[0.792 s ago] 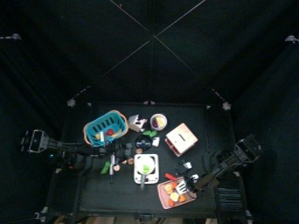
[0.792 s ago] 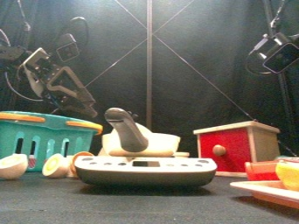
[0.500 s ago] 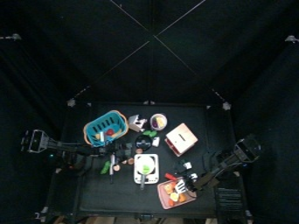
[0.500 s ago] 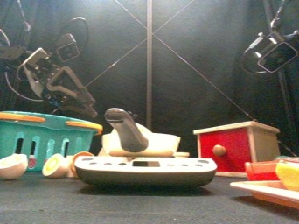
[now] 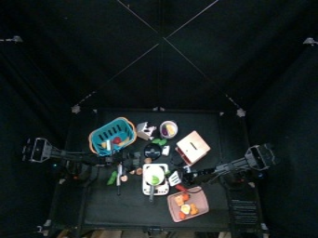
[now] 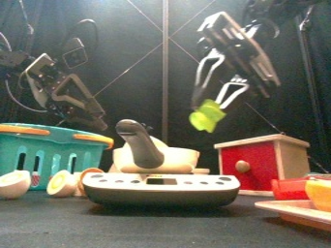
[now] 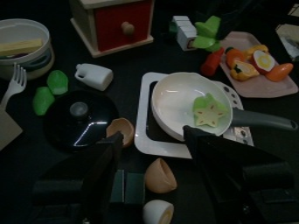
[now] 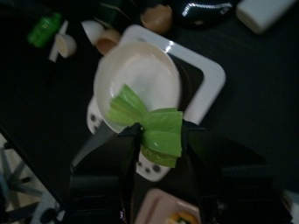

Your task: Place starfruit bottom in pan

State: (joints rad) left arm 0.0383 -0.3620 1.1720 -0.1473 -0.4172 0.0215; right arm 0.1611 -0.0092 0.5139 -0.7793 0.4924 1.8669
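My right gripper (image 6: 211, 108) is shut on a green starfruit piece (image 6: 206, 119) and holds it in the air to the right of the white pan (image 6: 158, 160). In the right wrist view the piece (image 8: 152, 124) sits between the jaws. In the top view the right gripper (image 5: 174, 177) is at the pan's (image 5: 155, 174) right side. In the left wrist view a pale star-shaped slice (image 7: 211, 114) lies in the pan (image 7: 187, 94). My left gripper (image 7: 163, 179) is open and empty, left of the pan, raised at the upper left of the front view (image 6: 62, 89).
The pan stands on a flat white cooker (image 6: 162, 191). A teal basket (image 6: 45, 145) and eggshell halves (image 6: 65, 181) are on the left, a red box (image 6: 262, 160) is on the right, and a pink tray (image 5: 187, 205) of food is at the front right. A black lid (image 7: 76, 118) lies by the pan.
My right gripper has moved from over the front right tray leftward to the right side of the pan, carrying the green starfruit piece. The left arm has not moved.
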